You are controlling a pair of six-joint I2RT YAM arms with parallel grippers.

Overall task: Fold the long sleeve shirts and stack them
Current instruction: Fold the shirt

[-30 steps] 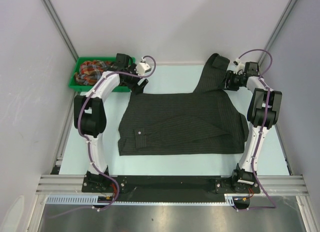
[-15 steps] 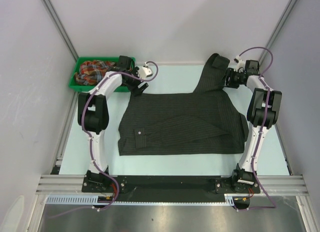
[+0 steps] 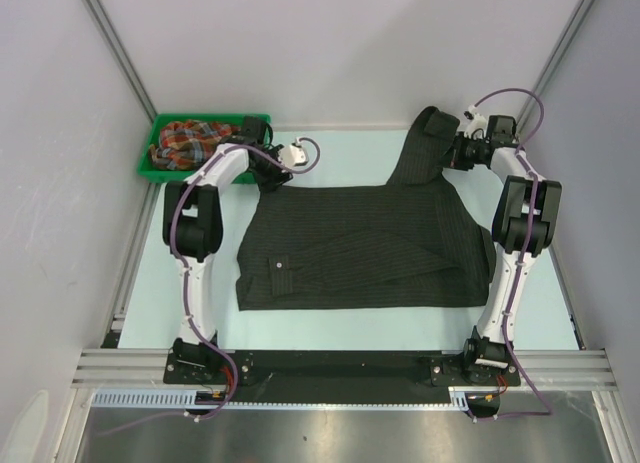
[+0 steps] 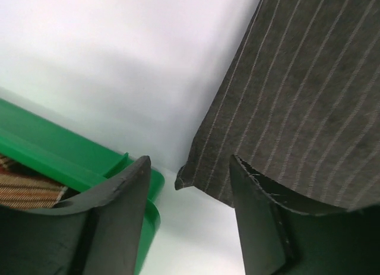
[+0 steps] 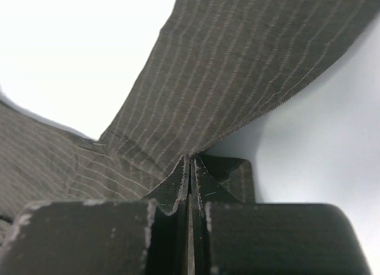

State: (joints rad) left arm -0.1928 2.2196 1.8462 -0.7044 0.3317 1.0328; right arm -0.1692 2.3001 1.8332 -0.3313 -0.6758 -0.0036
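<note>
The black pinstriped shirt [image 3: 360,245] lies spread over the middle of the pale desk [image 3: 340,325]. Its lower edge is toward the bottom of the top view, and one part runs up toward the upper right. There the right claw [image 3: 456,155] meets the cloth. In the right wrist view that claw [image 5: 190,162] is closed, its fingers pressed together on an edge of the fabric, which puckers at the tips. At the shirt's upper left corner sits the left claw [image 3: 273,176]. Seen from its own wrist, this claw [image 4: 189,168] is open, its two fingers on either side of the shirt's corner without pinching it. Farther up and left, the plaid shirt [image 3: 190,141] lies bundled inside the green bin [image 3: 146,166], just beside the left claw.
</note>
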